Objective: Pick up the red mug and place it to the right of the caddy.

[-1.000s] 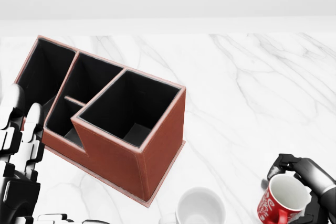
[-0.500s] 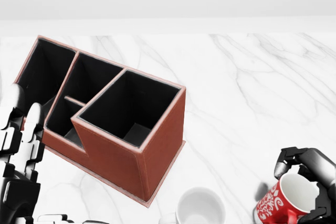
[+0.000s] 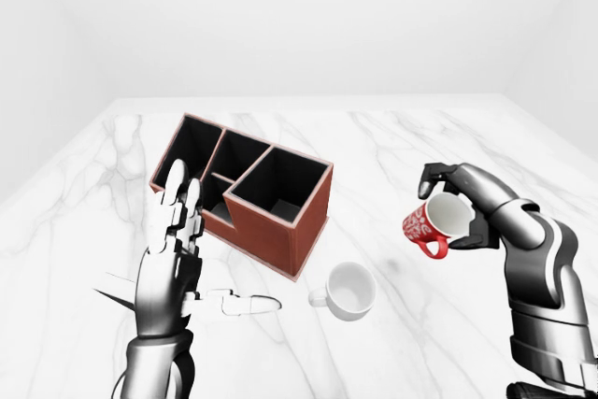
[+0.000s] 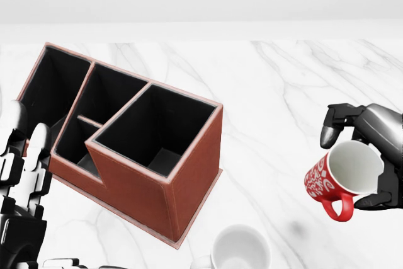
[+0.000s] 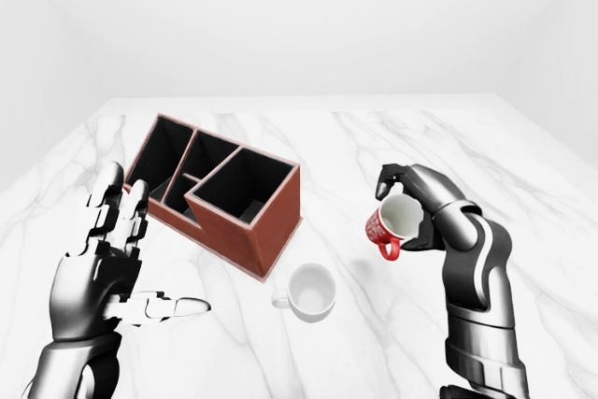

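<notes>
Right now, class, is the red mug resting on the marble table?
No: in the left-eye view the red mug hangs tilted in the right hand, clear above the marble table, its shadow beneath it.

**Count of things on the bench**

There are two mugs: one red mug (image 4: 337,179) with a white pattern, and one white mug (image 3: 349,289). There is one caddy (image 3: 248,195), brown-red outside and black inside; it has four compartments, one large, two middle and one small. There are two robot hands: one left hand (image 3: 173,266) and one right hand (image 4: 371,149). There is one marble bench (image 3: 392,147).
</notes>
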Controlling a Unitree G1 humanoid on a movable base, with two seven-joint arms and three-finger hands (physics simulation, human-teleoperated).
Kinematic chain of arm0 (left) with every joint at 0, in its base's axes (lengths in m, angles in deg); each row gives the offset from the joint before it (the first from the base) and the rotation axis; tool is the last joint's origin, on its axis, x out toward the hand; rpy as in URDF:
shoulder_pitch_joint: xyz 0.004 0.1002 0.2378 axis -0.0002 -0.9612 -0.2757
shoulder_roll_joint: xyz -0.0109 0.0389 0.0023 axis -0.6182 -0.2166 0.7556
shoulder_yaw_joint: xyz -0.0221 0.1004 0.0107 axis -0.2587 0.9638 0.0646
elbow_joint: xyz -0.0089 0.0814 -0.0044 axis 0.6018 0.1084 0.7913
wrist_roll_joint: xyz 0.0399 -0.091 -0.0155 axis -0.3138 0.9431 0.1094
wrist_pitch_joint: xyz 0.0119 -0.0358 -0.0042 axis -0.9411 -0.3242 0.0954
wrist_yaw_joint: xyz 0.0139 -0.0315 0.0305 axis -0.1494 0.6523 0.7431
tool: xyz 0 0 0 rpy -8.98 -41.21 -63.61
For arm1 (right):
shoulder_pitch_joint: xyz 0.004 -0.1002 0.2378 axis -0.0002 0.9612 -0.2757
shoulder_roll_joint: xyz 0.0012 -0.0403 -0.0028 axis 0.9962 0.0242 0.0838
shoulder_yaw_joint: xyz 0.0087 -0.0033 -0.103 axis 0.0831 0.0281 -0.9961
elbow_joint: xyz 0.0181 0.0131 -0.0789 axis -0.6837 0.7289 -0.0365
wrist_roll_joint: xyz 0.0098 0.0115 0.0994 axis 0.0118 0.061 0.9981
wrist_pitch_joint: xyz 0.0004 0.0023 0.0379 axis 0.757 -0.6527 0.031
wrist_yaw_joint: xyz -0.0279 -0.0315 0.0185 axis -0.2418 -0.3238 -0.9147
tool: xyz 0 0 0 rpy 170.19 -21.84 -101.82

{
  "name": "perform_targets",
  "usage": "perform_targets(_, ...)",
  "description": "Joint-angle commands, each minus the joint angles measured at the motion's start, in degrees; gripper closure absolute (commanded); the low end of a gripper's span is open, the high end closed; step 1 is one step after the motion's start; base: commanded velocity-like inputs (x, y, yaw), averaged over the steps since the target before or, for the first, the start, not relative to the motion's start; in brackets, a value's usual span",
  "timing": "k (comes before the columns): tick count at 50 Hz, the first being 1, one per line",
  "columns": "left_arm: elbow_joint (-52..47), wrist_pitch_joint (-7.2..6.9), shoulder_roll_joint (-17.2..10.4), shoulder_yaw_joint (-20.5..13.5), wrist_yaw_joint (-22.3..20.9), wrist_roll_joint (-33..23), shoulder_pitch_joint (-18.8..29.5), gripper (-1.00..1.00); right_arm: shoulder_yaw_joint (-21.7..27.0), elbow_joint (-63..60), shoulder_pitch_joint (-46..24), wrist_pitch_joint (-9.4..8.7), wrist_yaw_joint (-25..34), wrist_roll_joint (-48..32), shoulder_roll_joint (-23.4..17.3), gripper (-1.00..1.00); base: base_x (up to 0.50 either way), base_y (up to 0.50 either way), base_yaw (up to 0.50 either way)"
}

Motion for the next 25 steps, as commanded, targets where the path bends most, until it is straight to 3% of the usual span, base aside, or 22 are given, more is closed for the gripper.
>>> perform_targets(1, 0.0, 0.0, 0.0, -0.1, -0.1, 0.0, -0.1, -1.0, -1.2, -4.1, -3.4, 0.0, 0.0, -1.9, 0.1, 1.0, 0.0, 0.0, 0.0)
perform_targets(4, 0.0, 0.0, 0.0, -0.1, -0.1, 0.0, 0.0, -1.0, -1.5, -3.8, -3.9, 0.0, 0.0, -2.2, 0.1, 1.0, 0.0, 0.0, 0.0)
perform_targets(5, -1.0, 0.0, 0.0, -0.7, -0.3, 0.6, -0.1, -1.0, -6.7, 0.4, -11.3, 0.0, 0.0, -5.8, 1.9, 1.0, 0.0, 0.0, 0.0)
perform_targets(6, -1.0, 0.0, 0.1, -0.8, -0.4, 0.6, 0.1, -1.0, -7.5, 2.1, -12.5, 0.0, 0.0, -6.4, 2.4, 1.0, 0.0, 0.0, 0.0)
perform_targets(19, -1.0, 0.0, 0.3, -0.9, -0.6, 0.5, 0.1, -1.0, -7.8, 3.1, -13.1, 0.0, 0.0, -7.2, 3.1, 1.0, 0.0, 0.0, 0.0)
perform_targets(20, -1.0, 0.0, 0.3, -0.7, -0.6, 0.3, 0.0, -1.0, -11.1, 7.1, -14.4, 0.0, 0.0, -9.2, 5.5, 1.0, 0.0, 0.0, 0.0)
perform_targets(25, -1.1, 0.0, 0.3, -0.7, -0.5, 0.4, 0.0, -1.0, -11.6, 11.6, -16.4, 0.0, 0.0, -9.4, 7.1, 1.0, 0.0, 0.0, 0.0)
